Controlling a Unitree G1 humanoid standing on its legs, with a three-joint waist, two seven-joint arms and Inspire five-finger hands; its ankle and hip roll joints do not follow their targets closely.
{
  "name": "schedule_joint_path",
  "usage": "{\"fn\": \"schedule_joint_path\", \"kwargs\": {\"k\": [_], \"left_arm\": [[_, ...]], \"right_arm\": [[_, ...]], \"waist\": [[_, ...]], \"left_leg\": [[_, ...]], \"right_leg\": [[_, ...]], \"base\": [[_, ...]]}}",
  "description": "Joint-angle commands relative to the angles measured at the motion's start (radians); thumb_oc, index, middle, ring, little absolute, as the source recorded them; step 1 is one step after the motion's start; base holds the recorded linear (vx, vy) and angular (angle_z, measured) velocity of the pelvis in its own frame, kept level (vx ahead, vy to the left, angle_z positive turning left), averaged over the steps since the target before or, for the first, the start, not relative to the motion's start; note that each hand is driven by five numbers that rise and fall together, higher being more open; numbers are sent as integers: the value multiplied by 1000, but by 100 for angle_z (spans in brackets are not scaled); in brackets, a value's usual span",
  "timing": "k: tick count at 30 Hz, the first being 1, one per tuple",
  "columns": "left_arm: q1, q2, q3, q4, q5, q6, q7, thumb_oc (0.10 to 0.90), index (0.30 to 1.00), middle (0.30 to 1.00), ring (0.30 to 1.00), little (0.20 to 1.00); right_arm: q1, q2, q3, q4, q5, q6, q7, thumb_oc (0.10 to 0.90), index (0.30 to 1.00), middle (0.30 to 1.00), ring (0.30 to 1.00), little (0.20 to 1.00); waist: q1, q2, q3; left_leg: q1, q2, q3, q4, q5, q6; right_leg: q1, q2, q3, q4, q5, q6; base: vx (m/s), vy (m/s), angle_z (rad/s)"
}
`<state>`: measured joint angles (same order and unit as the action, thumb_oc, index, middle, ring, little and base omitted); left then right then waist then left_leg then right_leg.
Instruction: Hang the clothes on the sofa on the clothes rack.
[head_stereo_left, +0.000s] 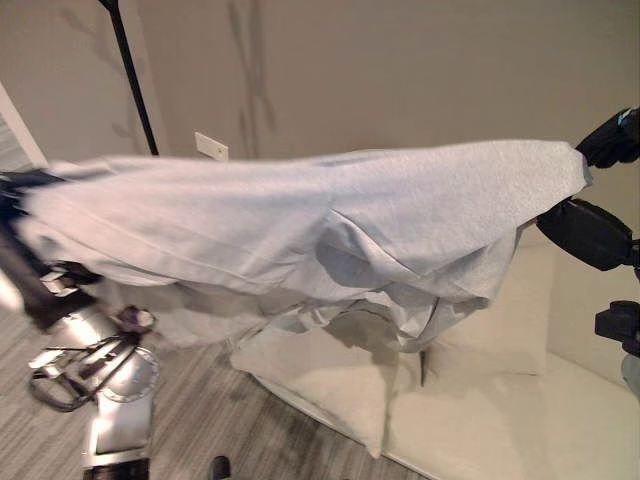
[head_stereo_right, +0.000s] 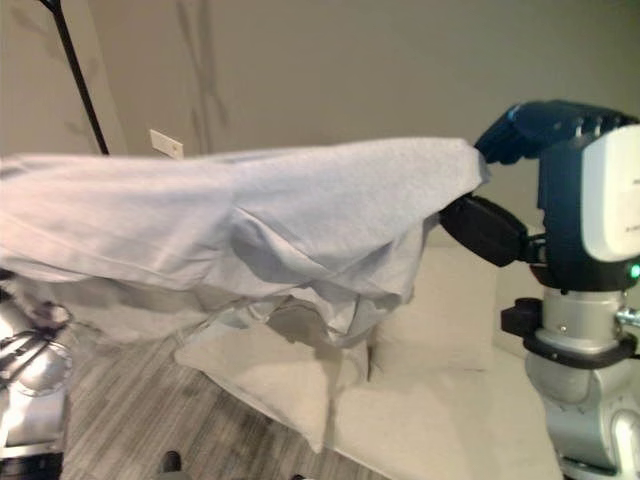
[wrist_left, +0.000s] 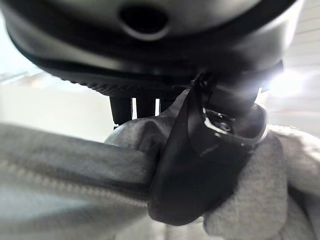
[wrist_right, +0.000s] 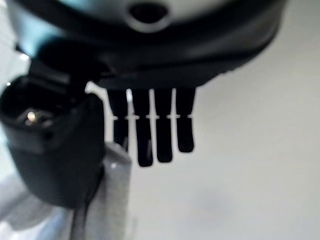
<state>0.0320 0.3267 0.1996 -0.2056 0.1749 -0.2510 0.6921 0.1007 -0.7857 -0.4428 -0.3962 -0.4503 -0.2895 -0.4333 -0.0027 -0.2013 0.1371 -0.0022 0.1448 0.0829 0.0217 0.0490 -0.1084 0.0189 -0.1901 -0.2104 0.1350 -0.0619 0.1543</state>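
Holding the pale grey fleece garment (head_stereo_left: 300, 225) stretched above the cream cushioned sofa (head_stereo_left: 470, 420), left hand (wrist_left: 200, 165) clenched round one end, right hand (wrist_right: 55, 145) thumb-pinching the other; keeping it taut and level while spreading it out over the sofa.

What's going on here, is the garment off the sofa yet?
Yes. The robot holds a light grey garment stretched wide in the air between its two hands, above the cream sofa. The left hand has its thumb clamped over a bunch of the cloth. The right hand pinches the other end with its thumb while its fingers stay straight. A loose part of the garment droops toward the cushions. A black pole of the clothes rack stands by the wall on the left; nothing hangs on it yet.
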Motion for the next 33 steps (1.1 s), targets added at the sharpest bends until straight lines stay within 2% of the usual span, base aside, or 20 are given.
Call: {"fn": "schedule_joint_path", "kwargs": {"k": [1, 4, 7, 8, 10, 12, 13, 15, 16, 17, 19, 20, 22, 23, 24, 27, 28, 29, 31, 33], "left_arm": [[-91, 34, 44, -146, -16, -86, -30, 400, 300, 300, 300, 300], [-78, 14, 26, -151, -32, -91, -56, 400, 300, 300, 300, 300], [-71, 2, -7, -177, -72, -107, -103, 400, 300, 300, 300, 300], [-72, 4, -13, -177, -77, -112, -109, 400, 300, 300, 300, 300], [-68, 4, -23, -176, -75, -115, -111, 400, 300, 300, 300, 300], [-69, 1, -26, -175, -81, -118, -115, 400, 300, 300, 300, 300], [-65, 2, -28, -177, -89, -121, -121, 400, 300, 300, 300, 300], [-57, 3, -25, -180, -98, -121, -129, 400, 300, 300, 300, 300], [-61, 9, -29, -184, -106, -119, -125, 400, 300, 300, 300, 300], [-61, 9, -29, -184, -106, -119, -124, 400, 300, 300, 300, 300], [-77, 21, -37, -184, -99, -121, -103, 400, 300, 300, 300, 300], [-78, 20, -38, -183, -98, -121, -102, 400, 300, 300, 300, 300], [-100, 31, -49, -175, -89, -124, -79, 400, 300, 300, 300, 300], [-113, 39, -60, -173, -85, -133, -60, 400, 300, 300, 300, 300], [-122, 37, -80, -172, -92, -137, -66, 400, 300, 300, 300, 300], [-158, 33, -134, -148, -89, -124, -89, 400, 300, 300, 300, 300], [-180, 33, -182, -132, -90, -116, -107, 400, 300, 300, 300, 300], [-197, 45, -202, -113, -83, -107, -113, 400, 300, 300, 300, 300], [-201, 59, -211, -114, -69, -103, -119, 400, 300, 300, 300, 300], [-196, 93, -189, -139, -35, -92, -117, 400, 300, 300, 300, 300]], "right_arm": [[-112, -88, -89, 18, 115, 24, -72, 400, 300, 300, 300, 300], [-115, -75, -85, 14, 125, 17, -72, 400, 300, 300, 300, 300], [-165, -65, -37, 15, 151, 11, -61, 400, 300, 300, 300, 300], [-187, -71, -18, 21, 157, 9, -58, 400, 300, 300, 300, 300], [-214, -69, 16, 27, 166, 9, -52, 400, 300, 300, 300, 300], [-220, -64, 30, 27, 169, 8, -43, 400, 300, 300, 300, 300], [-221, -59, 41, 18, 172, 4, -33, 400, 300, 300, 300, 300], [-219, -51, 51, 7, 177, 0, -21, 400, 300, 300, 300, 300], [-229, -47, 75, 3, 185, -3, -12, 400, 300, 300, 300, 300], [-231, -48, 77, 4, 185, -3, -12, 400, 300, 300, 300, 300], [-245, -60, 101, 8, 191, 0, -19, 400, 300, 300, 300, 300], [-247, -62, 103, 10, 191, 1, -21, 400, 300, 300, 300, 300], [-264, -74, 126, 17, 179, 14, -34, 400, 300, 300, 300, 300], [-265, -76, 147, 22, 163, 22, -45, 400, 300, 300, 300, 300], [-259, -67, 159, 15, 147, 30, -33, 400, 300, 300, 300, 300], [-215, -45, 129, 9, 119, 42, -15, 400, 300, 300, 300, 300], [-175, -15, 116, 2, 95, 58, 1, 400, 300, 300, 300, 300], [-169, 3, 121, 4, 81, 68, 1, 400, 300, 300, 300, 300], [-176, 13, 131, 6, 73, 74, 5, 400, 300, 300, 300, 300], [-198, 32, 149, 15, 59, 83, -6, 400, 300, 300, 300, 300]], "waist": [[-21, 32, -58], [-21, 34, -63], [-9, 54, -51], [-5, 56, -34], [6, 65, -19], [4, 73, -18], [1, 75, -24], [3, 76, -35], [15, 82, -43], [14, 82, -44], [19, 107, -45], [18, 111, -45], [18, 124, -39], [18, 142, -49], [18, 159, -63], [0, 163, -82], [-8, 140, -84], [-6, 123, -79], [0, 115, -76], [21, 110, -69]], "left_leg": [[129, -166, 43, -109, -150, 84], [136, -175, 33, -107, -146, 86], [63, -168, 64, 94, -188, 57], [11, -147, 75, 221, -192, 33], [-59, -110, 84, 366, -132, -8], [-90, -64, 93, 408, -122, -18], [-93, -7, 107, 353, -139, 3], [-73, 9, 109, 282, -155, 18], [-64, 52, 66, 174, -112, 14], [-56, 52, 66, 154, -100, 11], [-69, 159, -11, -22, 52, -41], [-63, 162, -12, -39, 65, -46], [-72, 238, -58, -90, 141, -77], [-70, 301, -116, -90, 190, -111], [-56, 299, -163, -60, 148, -126], [-74, 257, -153, -3, 30, -131], [-82, 188, -143, 52, -41, -101], [-85, 144, -127, 67, -59, -76], [-74, 112, -107, 62, -73, -50], [-17, 53, -47, 17, -92, -3]], "right_leg": [[-93, 118, -84, -11, 28, -66], [-63, 131, -54, -62, 46, -78], [10, 109, -49, -138, 55, -82], [31, 108, -51, -156, 57, -92], [67, 114, -47, -177, 45, -107], [81, 122, -51, -194, 46, -109], [91, 106, -55, -203, 41, -94], [89, 91, -50, -204, 35, -84], [82, 73, -34, -194, 27, -67], [78, 74, -34, -190, 26, -68], [77, 43, 4, -165, -1, -46], [73, 48, 3, -160, -4, -47], [75, 18, 34, -131, -27, -30], [70, -33, 82, -98, -31, 4], [68, -67, 109, -69, -36, 29], [89, -131, 94, -53, -26, 69], [81, -190, 104, -17, 76, 89], [63, -226, 103, 10, 153, 85], [39, -255, 92, 42, 198, 72], [3, -337, -4, 100, 298, 55]], "base": [[59, 0, -4], [115, -5, -2], [51, 3, 2], [-16, 30, 4], [15, 30, 16], [42, 45, 2], [59, 72, -2], [120, 198, 7], [124, 237, 0], [167, 410, -20], [132, 352, -21], [92, 268, -20], [167, 555, -39], [284, 1049, -43], [284, 1158, -21], [117, 556, -12], [76, 771, 21], [41, 550, 27], [13, 362, 25], [20, 607, -7]]}}
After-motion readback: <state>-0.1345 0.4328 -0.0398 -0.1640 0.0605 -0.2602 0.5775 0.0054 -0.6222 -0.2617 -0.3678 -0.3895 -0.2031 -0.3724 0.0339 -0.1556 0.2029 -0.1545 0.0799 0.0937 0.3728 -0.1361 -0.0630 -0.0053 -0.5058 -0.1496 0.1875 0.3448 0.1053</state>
